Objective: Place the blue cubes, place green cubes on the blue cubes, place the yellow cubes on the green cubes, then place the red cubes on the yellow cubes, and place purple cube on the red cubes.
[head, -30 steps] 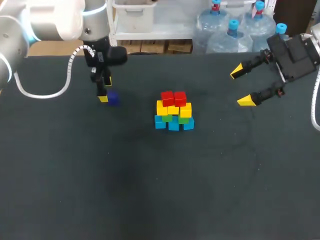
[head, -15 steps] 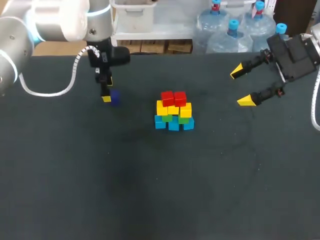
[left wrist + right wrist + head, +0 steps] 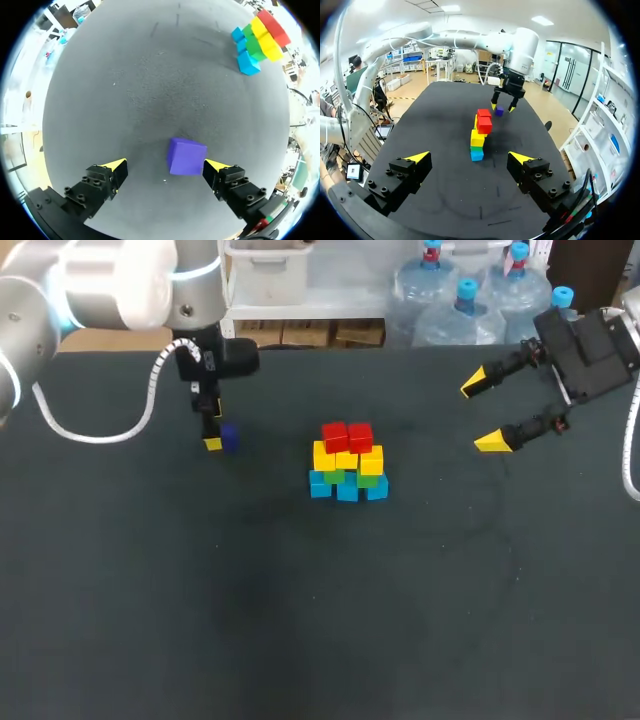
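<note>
Left hand [image 3: 166,165] slightly lower, nearer the purple cube [image 3: 186,156].

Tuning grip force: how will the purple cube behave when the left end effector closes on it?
Probably rigid: the purple cube shows crisp edges and flat faces. It sits flat, so unlikely to roll. It lies off-centre in the open left end effector, so it may slide sideways first.

The left gripper [image 3: 165,164] hangs over the dark table [image 3: 150,90] with its fingers spread wide. A purple cube [image 3: 186,156] sits on the table between them, close against one yellow tip and well clear of the other. Far ahead stands a stack of cubes [image 3: 257,37]: blue [image 3: 247,62] lowest, then green [image 3: 252,44], yellow [image 3: 265,37] and red [image 3: 274,26].
</note>
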`<action>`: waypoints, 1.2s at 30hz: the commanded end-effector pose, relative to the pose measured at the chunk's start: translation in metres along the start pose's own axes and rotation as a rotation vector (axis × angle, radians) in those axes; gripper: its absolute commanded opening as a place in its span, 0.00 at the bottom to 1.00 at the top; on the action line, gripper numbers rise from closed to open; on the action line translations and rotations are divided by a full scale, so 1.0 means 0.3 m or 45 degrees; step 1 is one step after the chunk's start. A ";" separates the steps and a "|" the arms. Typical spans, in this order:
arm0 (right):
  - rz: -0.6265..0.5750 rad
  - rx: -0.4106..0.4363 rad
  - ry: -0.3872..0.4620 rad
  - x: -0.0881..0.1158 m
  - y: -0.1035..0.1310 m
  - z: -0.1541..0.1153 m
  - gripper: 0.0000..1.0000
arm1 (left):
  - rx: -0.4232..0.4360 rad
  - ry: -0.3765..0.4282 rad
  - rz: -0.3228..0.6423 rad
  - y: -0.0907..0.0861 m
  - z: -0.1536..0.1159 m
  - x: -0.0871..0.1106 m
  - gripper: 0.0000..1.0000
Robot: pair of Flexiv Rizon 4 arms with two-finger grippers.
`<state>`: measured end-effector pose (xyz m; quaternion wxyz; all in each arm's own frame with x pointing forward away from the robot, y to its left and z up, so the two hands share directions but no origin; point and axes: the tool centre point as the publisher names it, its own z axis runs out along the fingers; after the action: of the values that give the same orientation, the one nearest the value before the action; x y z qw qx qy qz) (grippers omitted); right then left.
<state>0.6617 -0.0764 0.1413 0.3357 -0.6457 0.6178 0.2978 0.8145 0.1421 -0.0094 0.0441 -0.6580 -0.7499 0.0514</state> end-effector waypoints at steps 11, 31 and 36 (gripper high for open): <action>-0.001 0.002 0.000 0.000 0.002 0.001 1.00 | -0.117 0.017 -0.028 -0.046 0.019 -0.015 1.00; -0.001 0.002 0.000 0.000 0.002 0.001 1.00 | -0.131 -0.005 -0.075 -0.057 0.055 -0.019 0.00; -0.001 0.002 0.000 0.000 0.002 0.001 1.00 | -0.142 0.009 -0.055 -0.068 0.047 -0.028 0.00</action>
<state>0.6617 -0.0764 0.1413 0.3357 -0.6457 0.6178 0.2978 0.8015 0.1314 -0.0209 0.0157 -0.6428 -0.7658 0.0117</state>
